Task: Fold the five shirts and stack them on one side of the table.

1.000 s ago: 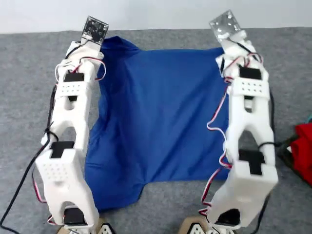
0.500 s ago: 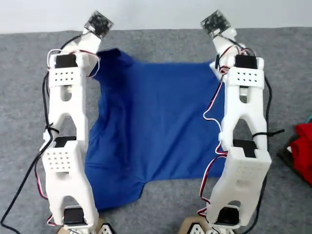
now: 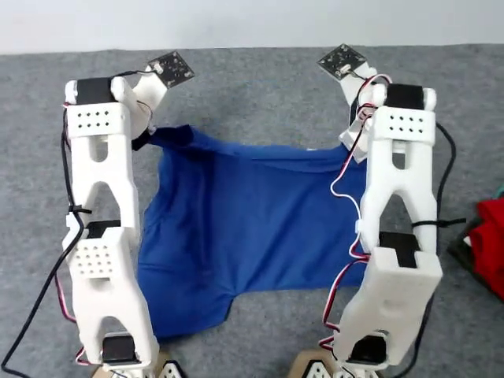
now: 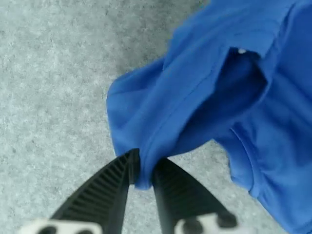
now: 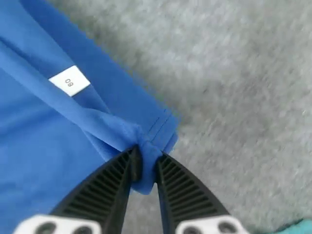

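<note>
Shirt [image 3: 252, 220] is gripped by left end effector [image 4: 142, 170] and right end effector [image 5: 145, 165]; both should be drawn nearward evenly.

Grey felt-like table cover [image 3: 260, 87] spreads across the scene — a pale wall [image 3: 252, 24] runs along its far edge, a teal scrap [image 3: 499, 191] at its right edge
</note>
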